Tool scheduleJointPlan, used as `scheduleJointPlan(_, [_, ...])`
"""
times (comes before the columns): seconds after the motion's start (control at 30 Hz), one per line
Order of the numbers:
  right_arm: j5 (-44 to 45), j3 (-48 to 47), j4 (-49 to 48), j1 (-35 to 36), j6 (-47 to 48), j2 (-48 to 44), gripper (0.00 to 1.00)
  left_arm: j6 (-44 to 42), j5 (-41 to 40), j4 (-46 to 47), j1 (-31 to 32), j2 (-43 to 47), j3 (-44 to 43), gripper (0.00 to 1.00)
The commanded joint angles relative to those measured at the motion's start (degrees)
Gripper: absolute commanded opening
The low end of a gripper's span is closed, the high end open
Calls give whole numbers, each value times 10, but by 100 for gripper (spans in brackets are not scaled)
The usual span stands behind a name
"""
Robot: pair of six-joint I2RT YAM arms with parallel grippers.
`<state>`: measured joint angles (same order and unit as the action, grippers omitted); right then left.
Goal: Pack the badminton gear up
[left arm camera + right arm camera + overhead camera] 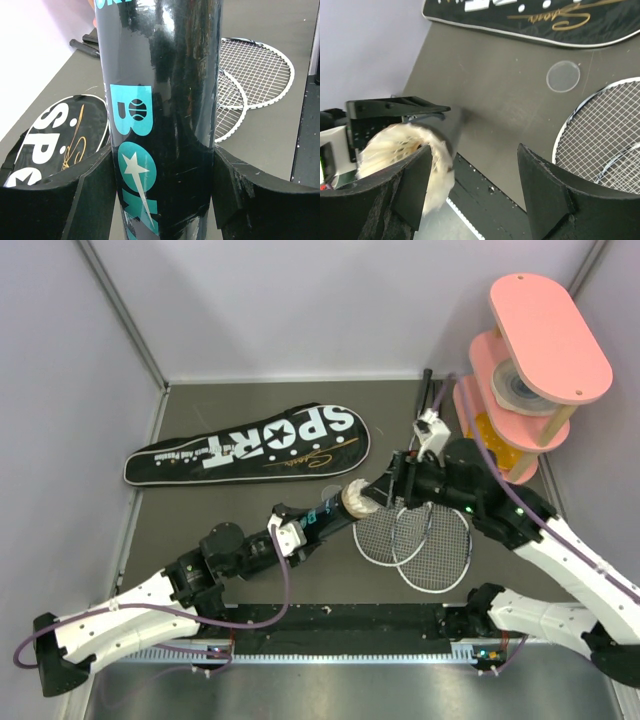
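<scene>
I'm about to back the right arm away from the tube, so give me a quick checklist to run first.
1. Grip of the left pincer on the tube: ok.
2. Opening of the right pincer: ok, it stands wide.
3. That pincer clear of the shuttlecock: cannot tell, the feathers sit right beside it.
4. Is the shuttlecock fully inside the tube: not ok, feathers stick out at the mouth.
5. The clear round lid free on the table: ok.
6. Both rackets packed in the bag: not ok, they lie on the table.
</scene>
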<state>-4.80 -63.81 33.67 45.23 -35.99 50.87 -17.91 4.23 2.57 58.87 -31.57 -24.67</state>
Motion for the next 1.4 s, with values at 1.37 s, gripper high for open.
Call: scheduleJointPlan(1.37, [362, -118, 16, -230, -159, 368, 86, 4, -13, 39, 5, 33, -23, 20])
